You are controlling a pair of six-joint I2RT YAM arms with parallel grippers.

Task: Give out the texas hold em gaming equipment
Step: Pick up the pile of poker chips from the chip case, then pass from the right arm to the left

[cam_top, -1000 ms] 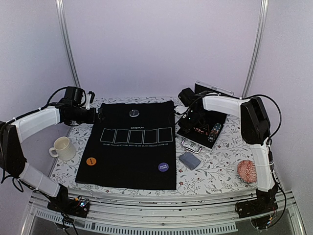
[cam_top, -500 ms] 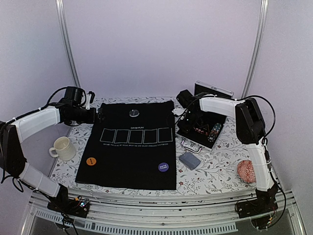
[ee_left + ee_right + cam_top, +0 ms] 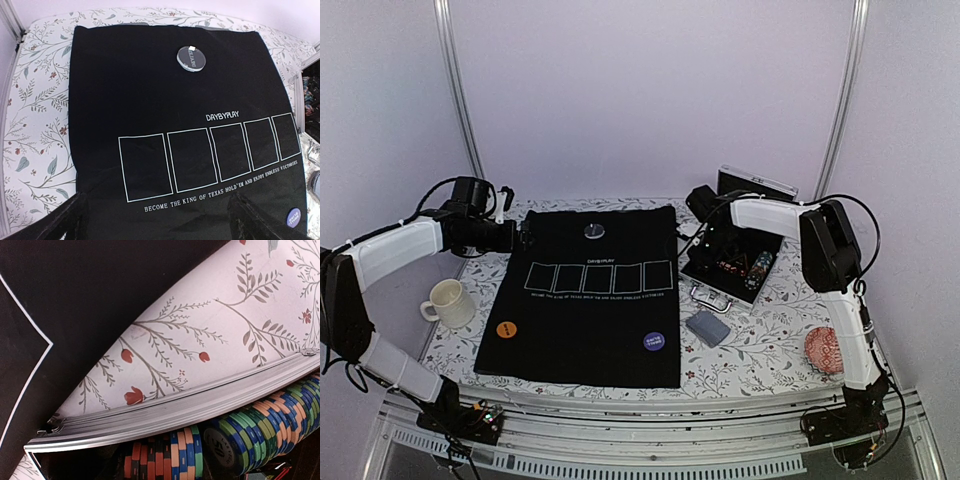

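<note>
Mat: black cloth playing mat (image 3: 585, 300) lies flat in the middle of the floral tablecloth (image 3: 760, 330), printed with five white card outlines in a row.
Silver button: silver disc (image 3: 593, 231) rests on the mat's far end, above the outlines.
Orange button: orange disc (image 3: 506, 328) sits near the mat's near-left corner.
Purple button: purple disc (image 3: 654, 341) sits near the mat's near-right corner.
Cards: blue-grey-backed deck (image 3: 707, 328) lies on the tablecloth just right of the mat, in front of the case.
Case: open aluminium case (image 3: 695, 268) stands right of the mat, lid raised at the back.
Chips: poker chips (image 3: 250, 430) lie on edge in rows inside the case, just behind its metal rim.
Left gripper: left gripper (image 3: 525, 240) hovers by the mat's far-left corner, its fingers (image 3: 62, 222) spread wide with nothing between them.
Right gripper: right gripper (image 3: 715, 245) reaches down into the case over the chips; I cannot tell how its jaws stand or whether they grip anything.
Mug: cream mug (image 3: 448, 302) stands left of the mat.
Patterned disc: red patterned disc (image 3: 823, 350) lies near the right arm's base.
</note>
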